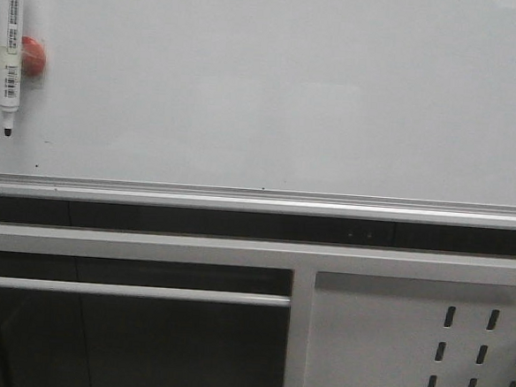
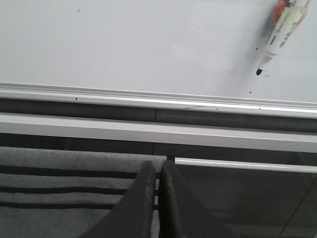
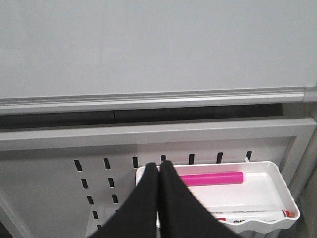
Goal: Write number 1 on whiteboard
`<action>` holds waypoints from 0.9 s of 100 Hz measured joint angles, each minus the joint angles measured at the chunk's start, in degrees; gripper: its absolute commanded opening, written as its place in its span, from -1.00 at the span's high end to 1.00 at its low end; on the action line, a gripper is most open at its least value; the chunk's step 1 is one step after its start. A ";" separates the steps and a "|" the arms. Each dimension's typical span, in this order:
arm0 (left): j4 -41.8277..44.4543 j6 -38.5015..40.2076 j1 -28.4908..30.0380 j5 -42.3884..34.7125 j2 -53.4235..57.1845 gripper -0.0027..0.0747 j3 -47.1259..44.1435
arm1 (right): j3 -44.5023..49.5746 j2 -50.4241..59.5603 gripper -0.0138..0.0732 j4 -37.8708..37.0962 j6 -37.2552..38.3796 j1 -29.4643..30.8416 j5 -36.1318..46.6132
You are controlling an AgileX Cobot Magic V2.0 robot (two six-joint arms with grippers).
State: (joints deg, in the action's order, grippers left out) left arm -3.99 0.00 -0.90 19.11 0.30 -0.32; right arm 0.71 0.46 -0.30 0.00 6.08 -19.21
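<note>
Whiteboard (image 2: 148, 39) beyond left gripper (image 2: 157, 171) (slightly open)

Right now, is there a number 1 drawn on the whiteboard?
No, the whiteboard is bare of strokes; only a marker hangs at its upper left.

You are looking at what reads as an office or lab workspace. A large whiteboard (image 1: 275, 80) with a silver rail (image 1: 258, 199) fills the wall, a capless marker (image 1: 11, 52) hanging on it by a red magnet (image 1: 33, 56). Below stands a white metal frame with a slotted panel (image 1: 389, 344), carrying a white tray (image 3: 270, 196) of markers.
</note>
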 measured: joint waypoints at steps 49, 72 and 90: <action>0.00 0.00 0.00 0.00 0.00 0.98 0.00 | 0.00 0.00 0.85 0.00 0.00 0.00 0.00; -0.10 0.00 0.00 -1.51 0.00 0.98 0.00 | 0.00 0.00 0.85 0.00 0.00 0.00 2.55; -0.19 0.00 0.00 -7.11 0.00 0.98 0.00 | 0.00 0.00 0.85 0.00 0.00 0.00 17.80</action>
State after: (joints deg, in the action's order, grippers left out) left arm -4.18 0.00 -0.90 12.00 0.30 -0.32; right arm 0.71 0.46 -0.30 0.00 6.08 -1.41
